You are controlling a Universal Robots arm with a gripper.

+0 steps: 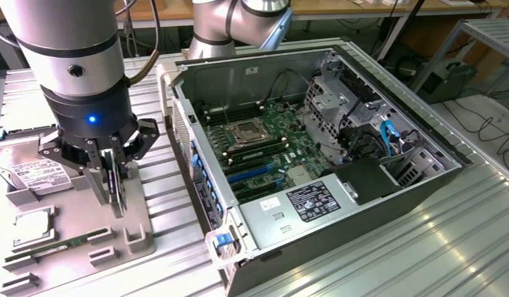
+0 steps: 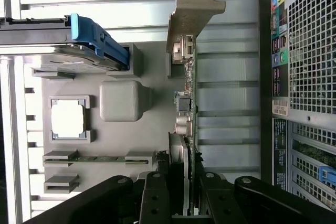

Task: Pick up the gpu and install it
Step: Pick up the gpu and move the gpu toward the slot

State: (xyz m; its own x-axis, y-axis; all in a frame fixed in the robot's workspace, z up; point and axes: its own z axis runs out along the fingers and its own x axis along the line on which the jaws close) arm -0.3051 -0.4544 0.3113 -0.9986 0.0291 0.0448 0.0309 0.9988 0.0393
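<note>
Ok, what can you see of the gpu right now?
The gpu is a thin card standing on edge: green board, small silver connectors on one face, a bent silver metal bracket at one end. The tool clamps its other end, above the grey tray beside the open case. Tray contact unclear.

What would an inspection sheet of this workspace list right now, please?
Surface: ribbed metal table carrying a grey fixture tray.
Job's things: gpu held edge-on over the tray; open computer case with its motherboard exposed.
Clutter: hard drive, processor and memory stick on the tray.
Grippers: gripper shut on the gpu.
Cables: blue cable inside the case; black cable beside the arm.
Surroundings: wooden desk behind; floor cables at the exterior view's right.
</note>
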